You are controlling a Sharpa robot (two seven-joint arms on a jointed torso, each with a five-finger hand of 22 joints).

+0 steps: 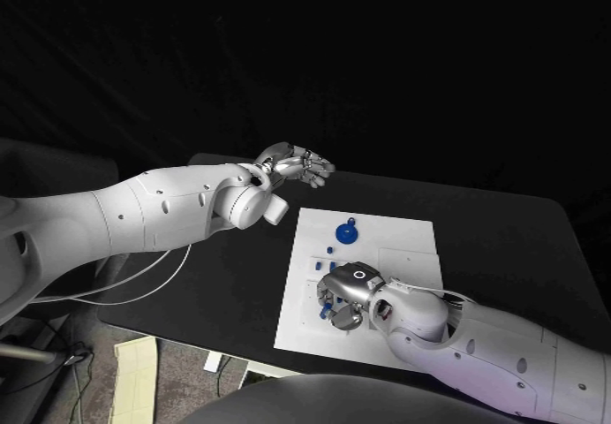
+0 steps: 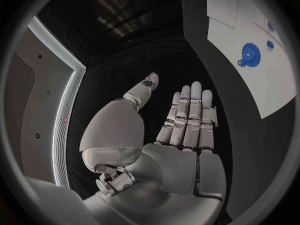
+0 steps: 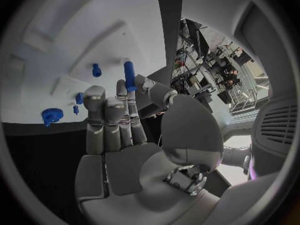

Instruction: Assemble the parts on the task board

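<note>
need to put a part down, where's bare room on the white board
Free: the task board's right half, right of the blue gear. Crowded: the near-left part, where the right hand hangs over small blue parts. The left hand is off the board.

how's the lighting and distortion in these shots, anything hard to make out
Head view: dim, black table merges into the dark surround; the white board stands out, but parts under the right hand are hard to tell apart. Left wrist view: fisheye bends the board's edge; the left hand is evenly lit against black. Right wrist view: the board curves strongly, and the blue peg at the fingertips is clear.
</note>
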